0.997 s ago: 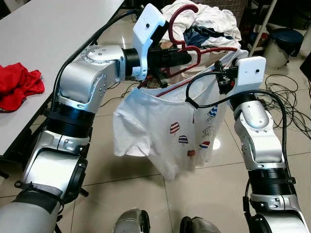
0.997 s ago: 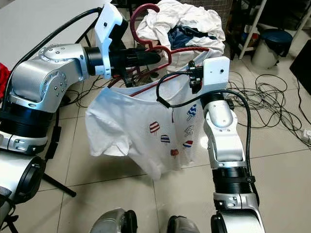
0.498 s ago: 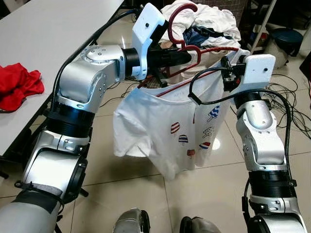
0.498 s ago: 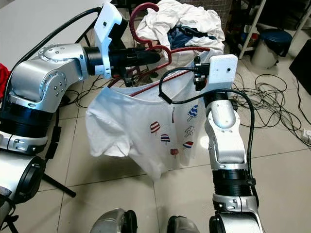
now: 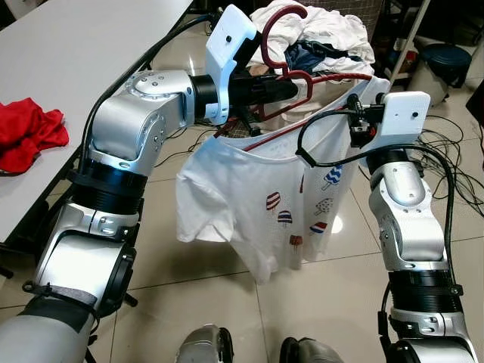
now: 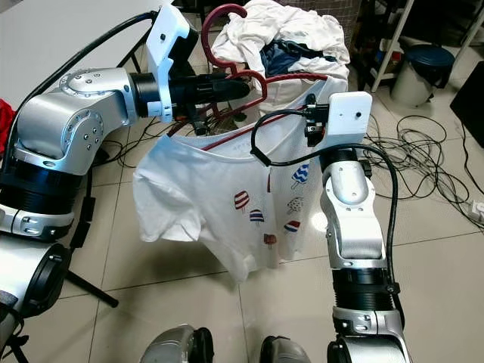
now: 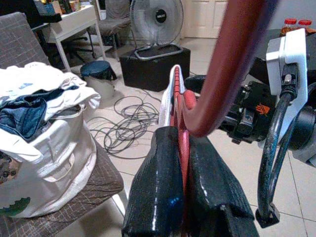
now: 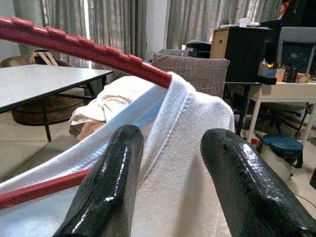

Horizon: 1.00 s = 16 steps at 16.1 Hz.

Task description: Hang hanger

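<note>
A red hanger (image 5: 283,23) carries a white T-shirt (image 5: 249,189) printed with small ice lollies, held up in front of me above the tiled floor. My left gripper (image 5: 291,89) is shut on the hanger's neck just below the hook; the left wrist view shows the hanger (image 7: 232,64) pinched between the black fingers (image 7: 158,182). My right gripper (image 5: 354,106) is at the hanger's right end. In the right wrist view it (image 8: 170,143) stands open, with the shirt's shoulder (image 8: 192,118) lying between the two fingers (image 8: 111,173) and the ribbed red hanger arm (image 8: 84,47) running across.
A chair piled with white and blue clothes (image 5: 325,34) stands just beyond the hanger. The grey table (image 5: 76,45) on my left bears a red cloth (image 5: 26,128). Cables (image 5: 446,144) and a blue bin (image 5: 446,64) lie to the right. A fan (image 7: 158,19) stands further off.
My right wrist has shifted a little to the right along the hanger's end, stretching the shirt's shoulder. The left arm and hanger have stayed where they were.
</note>
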### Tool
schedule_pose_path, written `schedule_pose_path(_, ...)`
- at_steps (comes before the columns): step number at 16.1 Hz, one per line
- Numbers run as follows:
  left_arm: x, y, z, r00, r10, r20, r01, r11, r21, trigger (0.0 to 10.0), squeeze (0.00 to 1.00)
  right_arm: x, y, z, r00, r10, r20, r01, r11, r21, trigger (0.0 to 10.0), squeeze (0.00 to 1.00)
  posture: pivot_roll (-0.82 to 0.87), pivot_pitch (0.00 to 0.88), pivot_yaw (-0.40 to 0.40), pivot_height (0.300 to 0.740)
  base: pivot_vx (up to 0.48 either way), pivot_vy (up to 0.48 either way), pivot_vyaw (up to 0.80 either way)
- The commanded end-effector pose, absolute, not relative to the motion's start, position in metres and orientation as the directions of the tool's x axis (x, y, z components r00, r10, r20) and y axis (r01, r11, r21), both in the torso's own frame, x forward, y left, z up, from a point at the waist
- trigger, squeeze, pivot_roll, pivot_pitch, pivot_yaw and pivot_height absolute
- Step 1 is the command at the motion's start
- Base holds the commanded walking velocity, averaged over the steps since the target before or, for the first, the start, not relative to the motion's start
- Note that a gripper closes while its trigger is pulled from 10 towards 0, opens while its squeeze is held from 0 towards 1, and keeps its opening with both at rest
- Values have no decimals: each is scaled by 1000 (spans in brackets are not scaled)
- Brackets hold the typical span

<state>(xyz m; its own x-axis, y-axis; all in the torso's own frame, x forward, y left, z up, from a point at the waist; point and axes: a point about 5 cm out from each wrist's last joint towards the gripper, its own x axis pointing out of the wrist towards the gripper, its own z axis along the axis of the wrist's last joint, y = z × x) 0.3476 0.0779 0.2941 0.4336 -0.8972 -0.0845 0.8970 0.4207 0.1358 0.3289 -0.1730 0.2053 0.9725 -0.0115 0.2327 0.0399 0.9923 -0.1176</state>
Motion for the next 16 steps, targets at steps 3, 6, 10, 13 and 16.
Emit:
schedule_pose_path(3, 343, 82, 306, 416, -908, -49, 902, 404, 153, 10000, 0, 331, -179, 207, 974, -27, 227, 54, 992, -113, 10000, 0, -86, 44, 62, 740, 0, 0, 0)
schedule_pose_path(6, 341, 81, 306, 406, -912, -55, 906, 393, 156, 10000, 0, 334, -181, 209, 973, -21, 229, 50, 992, -120, 8667, 0, -84, 45, 62, 740, 0, 0, 0)
schedule_pose_path(10, 341, 81, 306, 406, -912, -57, 906, 393, 158, 10000, 0, 333, -178, 210, 972, 17, 236, 16, 990, -138, 0, 0, -84, 45, 62, 740, 0, 0, 0)
schedule_pose_path(13, 341, 81, 305, 409, -911, -57, 904, 396, 163, 10000, 0, 334, -175, 210, 971, 39, 236, -4, 989, -149, 0, 0, -83, 41, 61, 740, 0, 0, 0)
schedule_pose_path(16, 341, 80, 306, 407, -912, -56, 904, 393, 168, 10000, 0, 335, -175, 211, 969, 45, 241, -7, 988, -153, 0, 0, -84, 39, 60, 740, 0, 0, 0)
